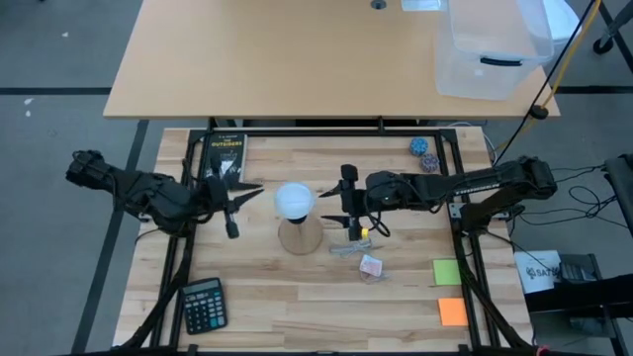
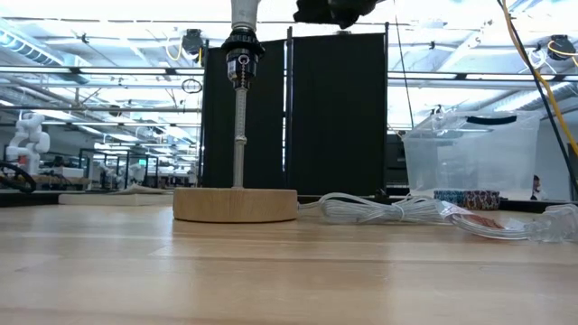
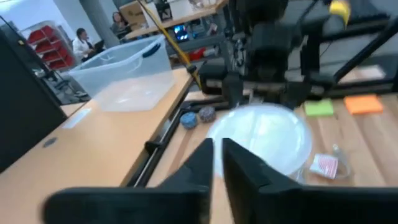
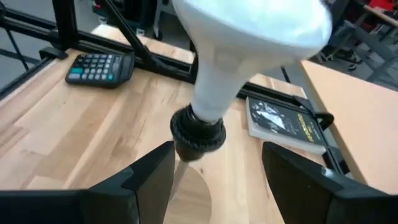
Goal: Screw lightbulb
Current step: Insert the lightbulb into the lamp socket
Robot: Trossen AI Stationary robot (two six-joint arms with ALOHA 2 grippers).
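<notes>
The wooden table (image 1: 297, 297) carries a tan wooden stand (image 1: 300, 237) at its middle, and the lightbulb (image 1: 294, 201) sits upright in the black socket (image 4: 198, 132) on top of that stand. The right gripper (image 1: 348, 201) is just beside the stand with its fingers (image 4: 146, 174) open just short of the bulb and socket, touching nothing. The left gripper (image 1: 229, 205) waits near the stand's other side, fingers (image 3: 200, 165) almost pressed together and empty.
</notes>
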